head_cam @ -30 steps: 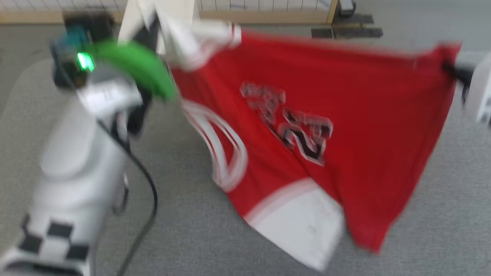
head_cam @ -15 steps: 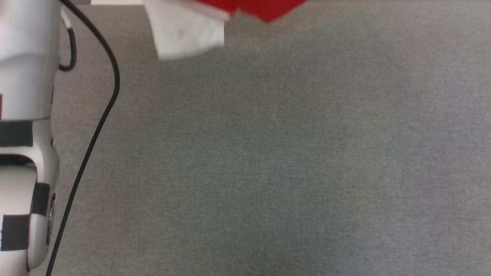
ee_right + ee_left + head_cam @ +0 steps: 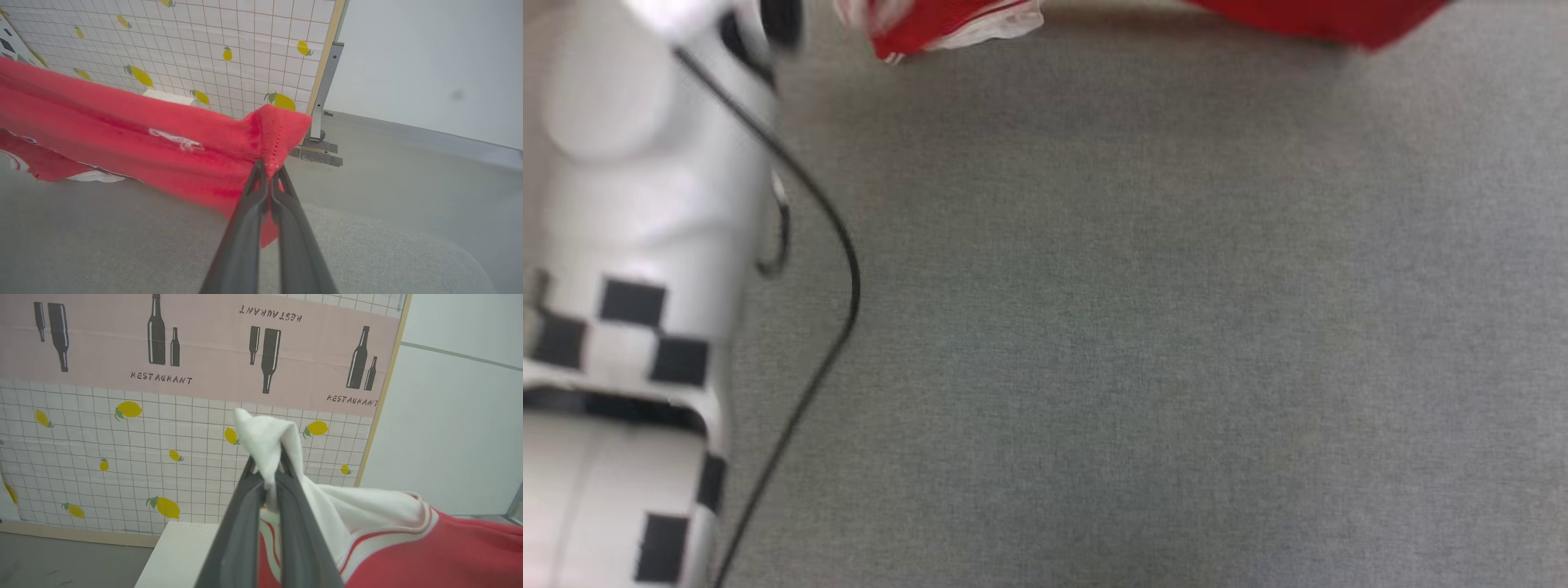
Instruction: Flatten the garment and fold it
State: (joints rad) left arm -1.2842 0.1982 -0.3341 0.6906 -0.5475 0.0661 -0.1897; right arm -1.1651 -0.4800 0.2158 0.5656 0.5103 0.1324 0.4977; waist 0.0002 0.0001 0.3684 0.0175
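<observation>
The garment (image 3: 947,20) is a red jersey with white sleeves; its lower edges hang into the top of the head view above the grey surface. In the left wrist view my left gripper (image 3: 267,473) is shut on a bunched white sleeve of the garment (image 3: 265,441), red cloth with striped trim spreading to its right. In the right wrist view my right gripper (image 3: 269,171) is shut on a stitched red corner of the garment (image 3: 163,134), which stretches away to the left, lifted above the surface. A small white logo (image 3: 175,139) shows on the red cloth.
My pale left forearm (image 3: 629,245) with black-and-white checks and a black cable (image 3: 825,245) fills the head view's left side. A grey fabric surface (image 3: 1135,327) spreads below. A lemon-patterned wall panel (image 3: 122,465), a white block (image 3: 179,551) and a metal post foot (image 3: 316,153) stand behind.
The head camera has tipped down, so the spread jersey left the picture except for its lower edges. Since half a second ago the hanging white sleeve end has given way to red cloth edges.
</observation>
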